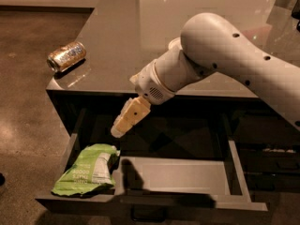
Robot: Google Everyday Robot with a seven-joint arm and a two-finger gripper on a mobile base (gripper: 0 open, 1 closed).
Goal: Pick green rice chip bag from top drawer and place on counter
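The dark glossy counter fills the back of the scene, and the robot's big white arm reaches across it from the right, bending down over the front edge. Below, the top drawer stands pulled open, its grey floor mostly bare. The gripper hangs in the drawer's opening, tipped down and to the left; it is wide open, and it carries nothing. The green rice chip bag lies crumpled in the drawer's front left corner, below and slightly left of the gripper, apart from it. A speckled can lies on its side at the counter's left edge.
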